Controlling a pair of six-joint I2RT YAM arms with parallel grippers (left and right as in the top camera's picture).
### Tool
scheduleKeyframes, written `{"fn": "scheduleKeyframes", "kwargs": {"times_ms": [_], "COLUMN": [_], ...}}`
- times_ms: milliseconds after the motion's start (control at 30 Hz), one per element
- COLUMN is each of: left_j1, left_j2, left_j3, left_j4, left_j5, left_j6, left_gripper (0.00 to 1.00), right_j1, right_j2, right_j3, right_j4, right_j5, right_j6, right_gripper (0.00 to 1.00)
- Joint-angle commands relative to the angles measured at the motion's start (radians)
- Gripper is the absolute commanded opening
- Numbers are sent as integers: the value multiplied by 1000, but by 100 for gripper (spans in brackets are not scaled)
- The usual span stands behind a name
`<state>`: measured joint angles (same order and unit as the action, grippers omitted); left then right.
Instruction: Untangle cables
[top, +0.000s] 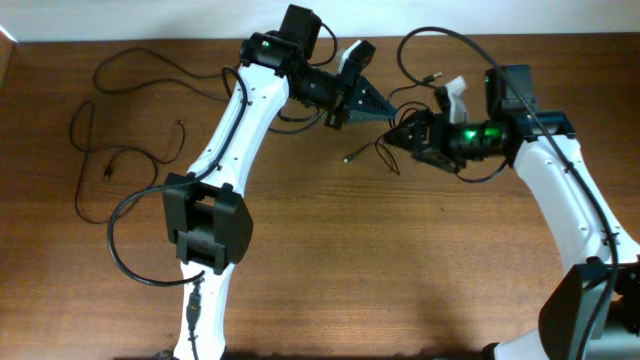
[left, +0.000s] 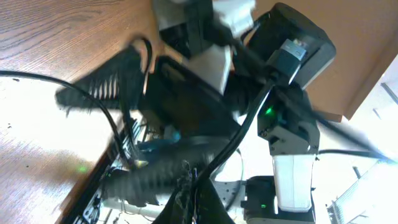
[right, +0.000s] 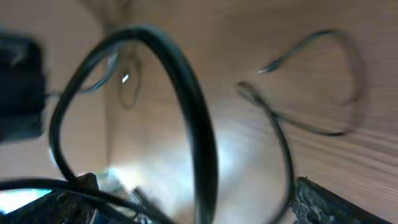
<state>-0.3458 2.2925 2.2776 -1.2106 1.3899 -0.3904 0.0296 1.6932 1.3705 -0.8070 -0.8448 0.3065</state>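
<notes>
Dark brown wood-grain table (top: 400, 260) fills the overhead view, with both arms reaching in to meet just beyond its middle. The left gripper (top: 385, 106) has its jaws pressed together into a narrow wedge aimed at the right gripper (top: 404, 130), and the two tips are almost touching. In the left wrist view the left gripper (left: 189, 199) shows as a dark closed point at the bottom edge with thin strands at its tip. A strand is pinched there. The same view shows the right gripper (left: 127, 130) facing it, its ribbed fingers (left: 99, 81) spread wide, with nothing visibly clamped between them. The cables (top: 350, 157) are in two places. One cord near the grippers has its small plug pointing toward the left arm's side and the near edge, and its length hangs in the air from the left gripper's tip, by the right gripper, where it curls into a small loop. A second loose cord (top: 107, 168) sprawls in wavy loops over the left part of the table, well apart from both grippers, its long axis running roughly from the far edge toward the near one. The right wrist view is blurred: a thick black cable (right: 199, 143) arcs close to the lens, and behind it a thin cord with a plug (right: 268, 67) curves above the wood.
</notes>
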Motion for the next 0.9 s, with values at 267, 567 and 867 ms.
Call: {"fn": "scheduleKeyframes", "kwargs": {"times_ms": [267,567,867], "left_j1": [-6,13,-6], "left_j2": [-29,-29,-29], "left_j3": [8,8,8], "left_j4": [-17,-128,-130], "left_j5": [-36,-69,74], "left_j6": [-9,70,97], "left_gripper": [0,0,0], "right_j1": [-98,-160,-112], "right_j2": [-11,-11,-9], "right_j3": [3,3,2], "right_j4": [-32,-156,-109], "right_j5": [532,599,216], "right_j6": [177,158,230], "right_gripper": [99,98,99]}}
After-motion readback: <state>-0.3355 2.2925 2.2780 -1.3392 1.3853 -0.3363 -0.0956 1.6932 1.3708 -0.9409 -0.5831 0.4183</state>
